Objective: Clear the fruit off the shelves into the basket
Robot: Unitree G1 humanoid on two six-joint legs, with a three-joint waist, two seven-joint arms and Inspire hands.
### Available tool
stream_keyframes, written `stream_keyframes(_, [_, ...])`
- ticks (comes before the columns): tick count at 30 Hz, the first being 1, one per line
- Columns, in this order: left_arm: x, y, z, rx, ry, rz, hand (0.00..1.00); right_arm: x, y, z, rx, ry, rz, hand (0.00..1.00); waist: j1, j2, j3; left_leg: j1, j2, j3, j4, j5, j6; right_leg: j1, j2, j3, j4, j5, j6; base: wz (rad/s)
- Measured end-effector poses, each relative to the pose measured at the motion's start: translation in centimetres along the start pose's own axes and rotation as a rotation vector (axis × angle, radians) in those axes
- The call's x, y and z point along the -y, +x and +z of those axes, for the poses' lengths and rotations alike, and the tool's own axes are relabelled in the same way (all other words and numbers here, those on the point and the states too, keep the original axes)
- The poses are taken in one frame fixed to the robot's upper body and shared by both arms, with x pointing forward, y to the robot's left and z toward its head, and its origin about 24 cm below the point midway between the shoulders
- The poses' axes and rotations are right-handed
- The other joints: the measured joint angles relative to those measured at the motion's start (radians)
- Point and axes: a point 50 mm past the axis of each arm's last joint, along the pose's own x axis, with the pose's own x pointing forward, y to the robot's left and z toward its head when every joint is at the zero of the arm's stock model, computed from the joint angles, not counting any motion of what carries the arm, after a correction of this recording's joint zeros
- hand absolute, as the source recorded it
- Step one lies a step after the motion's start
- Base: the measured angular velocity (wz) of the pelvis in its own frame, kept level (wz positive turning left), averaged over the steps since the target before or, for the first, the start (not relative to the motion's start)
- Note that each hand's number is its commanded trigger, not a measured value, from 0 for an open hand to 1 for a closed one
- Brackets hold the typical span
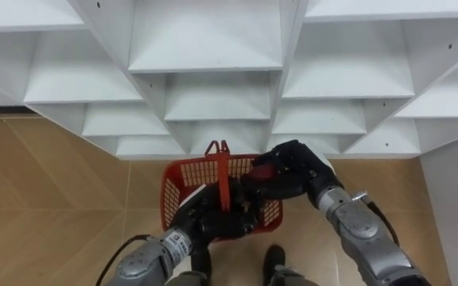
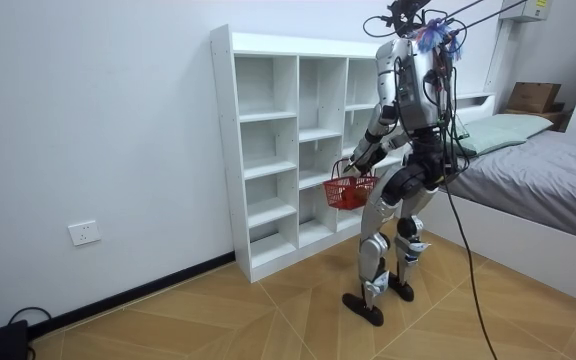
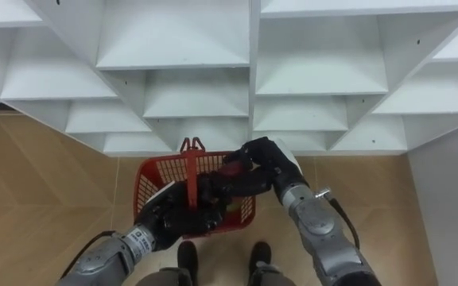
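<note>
A red plastic basket (image 1: 173,191) hangs in front of me, between my body and the white closet (image 1: 205,48). My left hand (image 1: 211,221) comes in from the lower left, fingers curled round the near end of the basket's red handle (image 1: 223,176). Over the basket's right side my right hand (image 1: 291,171) is curled round a small red fruit (image 1: 261,170), mostly hidden by the fingers. In the room view I stand upright facing the closet, with the basket (image 2: 350,191) at hip height. The basket's inside is largely covered by my hands.
The closet's open white compartments (image 3: 173,36) show nothing in them. A wooden floor (image 1: 46,183) lies below. In the room view a bed (image 2: 548,185) stands at the right, with a cardboard box (image 2: 533,96) behind it, and a wall socket (image 2: 85,233) at the left.
</note>
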Motion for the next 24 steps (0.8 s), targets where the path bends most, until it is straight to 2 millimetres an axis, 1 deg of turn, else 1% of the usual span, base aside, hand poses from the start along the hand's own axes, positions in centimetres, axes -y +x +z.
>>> stream_keyframes(5, [0.27,0.18,0.23,0.019,-0.034,-0.016,1.0,0.01,0.3,0.01,-0.001,0.055,-0.011,1.0,-0.006,0.0,-0.0001,-0.001,0.001,0.0,0.003,0.0,0.0,0.001,0.0,-0.001,-0.001,0.001,-0.001,0.0])
stream_keyframes(6, [0.3,0.18,0.22,0.023,-0.045,-0.018,1.0,-0.03,0.32,0.01,0.0,0.07,-0.013,0.76,-0.01,0.0,-0.0001,-0.001,0.001,-0.001,0.004,0.0,0.0,0.001,0.0,-0.001,-0.001,0.001,-0.001,0.0])
stream_keyframes(7, [0.33,0.19,0.21,0.023,-0.045,-0.019,1.0,-0.05,0.32,-0.02,-0.001,0.074,-0.014,0.39,-0.011,0.0,-0.0001,-0.001,0.0,-0.001,0.004,0.0,0.0,0.001,0.0,-0.001,-0.001,0.001,0.0,0.0])
stream_keyframes(8, [0.38,0.2,0.18,0.022,-0.044,-0.021,1.0,-0.05,0.34,-0.11,-0.005,0.082,-0.016,0.04,-0.015,0.001,-0.0002,-0.001,0.0,-0.001,0.003,0.0,0.0,0.001,0.0,0.0,-0.001,0.002,0.0,0.0])
stream_keyframes(9, [0.41,0.21,0.16,0.021,-0.043,-0.022,1.0,-0.06,0.33,-0.22,-0.009,0.091,-0.017,0.0,-0.015,0.001,-0.0003,-0.001,0.001,-0.001,0.004,0.0,0.0,0.001,0.001,0.0,-0.002,0.002,0.0,0.0])
stream_keyframes(13, [0.53,0.25,0.08,0.016,-0.04,-0.027,1.0,-0.03,0.38,-0.47,-0.019,0.133,-0.026,0.0,-0.015,0.002,-0.0008,-0.003,0.004,0.0,0.003,0.0,0.0,0.0,0.005,0.0,-0.008,0.003,-0.002,0.0])
stream_keyframes(15, [0.57,0.27,0.08,0.016,-0.039,-0.029,1.0,0.08,0.62,-0.23,-0.013,0.151,-0.028,0.0,-0.015,0.003,-0.0012,-0.006,0.007,0.0,0.003,0.0,0.0,0.0,0.008,-0.001,-0.014,0.006,-0.004,0.0])
stream_keyframes(24, [0.7,0.38,0.13,0.015,-0.034,-0.036,1.0,0.19,0.82,-0.25,-0.012,0.153,-0.03,0.0,-0.014,0.011,0.0006,-0.007,0.01,0.002,0.003,-0.002,-0.002,0.0,0.01,0.0,-0.016,0.006,-0.004,0.0])
